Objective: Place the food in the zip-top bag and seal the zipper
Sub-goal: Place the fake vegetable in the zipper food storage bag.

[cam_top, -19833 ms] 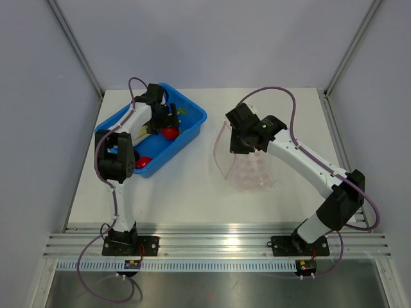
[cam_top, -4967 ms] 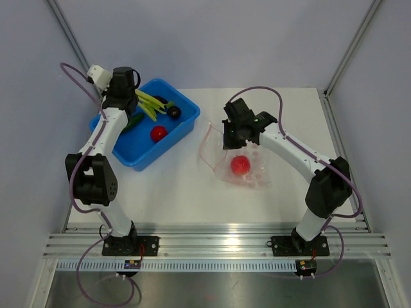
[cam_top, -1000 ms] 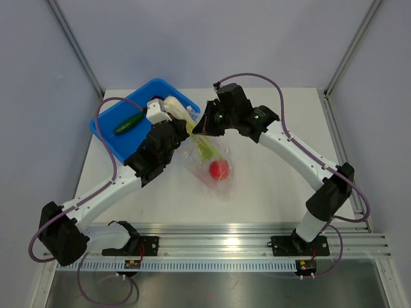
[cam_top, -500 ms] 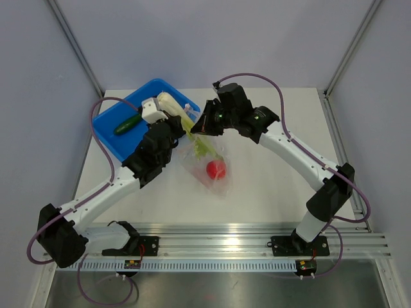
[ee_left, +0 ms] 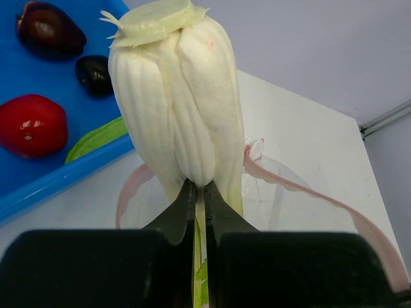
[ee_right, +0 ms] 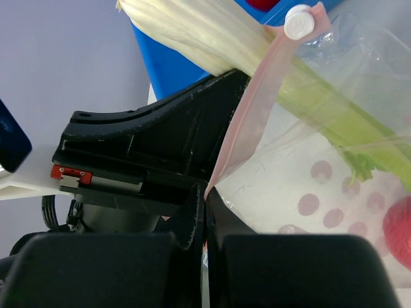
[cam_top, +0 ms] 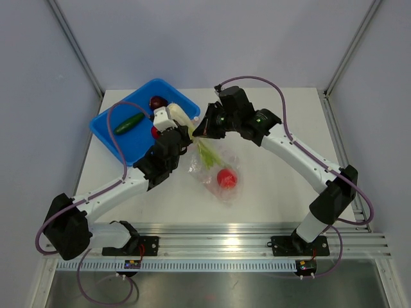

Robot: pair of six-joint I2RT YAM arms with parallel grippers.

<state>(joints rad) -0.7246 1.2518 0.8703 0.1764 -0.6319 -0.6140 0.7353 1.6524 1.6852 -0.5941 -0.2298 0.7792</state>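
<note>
Worktop (cam_top: 289,115): carried the blue bin (cam_top: 106,135) far left and the bag at the middle.
Blue bin: held a cucumber (cam_top: 130,122), a maroon fruit (cam_top: 157,102) and a red fruit (ee_left: 32,125).
Zip-top bag (cam_top: 215,168): lay just right of the bin, its mouth raised, with one red fruit (cam_top: 226,178) inside.
Stalk (ee_left: 176,96): its green end was in the mouth and its pale butt outside.
Left hand (ee_left: 199,192): clamped tight on the stalk.
Right hand (ee_right: 204,199): pinched closed on the zipper (ee_right: 257,96).
Risk: the wide butt could catch the strip and drag the bag; a slipped pinch would collapse the mouth.
Hidden: the bag's depth and the stalk's tip were lost in crinkled plastic.
</note>
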